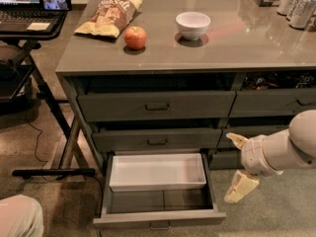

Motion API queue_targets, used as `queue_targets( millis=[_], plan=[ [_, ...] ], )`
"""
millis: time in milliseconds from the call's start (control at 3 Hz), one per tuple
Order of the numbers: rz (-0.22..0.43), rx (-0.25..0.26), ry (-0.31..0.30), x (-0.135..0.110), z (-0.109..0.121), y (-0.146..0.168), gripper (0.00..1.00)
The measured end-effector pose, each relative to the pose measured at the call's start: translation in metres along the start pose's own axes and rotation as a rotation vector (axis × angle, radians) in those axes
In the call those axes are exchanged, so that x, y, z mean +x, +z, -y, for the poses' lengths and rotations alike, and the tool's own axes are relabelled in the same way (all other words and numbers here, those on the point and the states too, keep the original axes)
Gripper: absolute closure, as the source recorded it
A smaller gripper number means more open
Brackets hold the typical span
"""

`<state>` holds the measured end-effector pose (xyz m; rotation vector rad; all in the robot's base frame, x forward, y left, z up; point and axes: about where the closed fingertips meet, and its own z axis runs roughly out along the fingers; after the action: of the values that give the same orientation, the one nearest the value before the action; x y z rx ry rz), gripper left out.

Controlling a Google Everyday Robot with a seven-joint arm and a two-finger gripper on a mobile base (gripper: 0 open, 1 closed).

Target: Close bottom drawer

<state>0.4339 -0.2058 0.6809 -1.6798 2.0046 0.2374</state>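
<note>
A grey counter (247, 48) carries a chip bag (109, 16), a white bowl (192, 24) and an apple (135, 37). Under its left stack the bottom drawer (158, 218) stands pulled fully out over the floor, with a white tray (157, 174) at its back. The gripper (232, 168) hangs just right of the drawer's side without touching it, jaws spread wide.

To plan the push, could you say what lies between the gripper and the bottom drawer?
Camera view: only bare floor between the bottom drawer and the open gripper beside it.
</note>
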Motion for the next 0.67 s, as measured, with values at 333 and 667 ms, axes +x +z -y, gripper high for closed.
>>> queue_targets(
  millis=[333,667],
  plan=[
    [0.015,-0.039,0.009,0.025,-0.001,0.034,0.0],
    [0.055,-0.083,0.016,0.075,-0.012,0.096,0.0]
  ],
)
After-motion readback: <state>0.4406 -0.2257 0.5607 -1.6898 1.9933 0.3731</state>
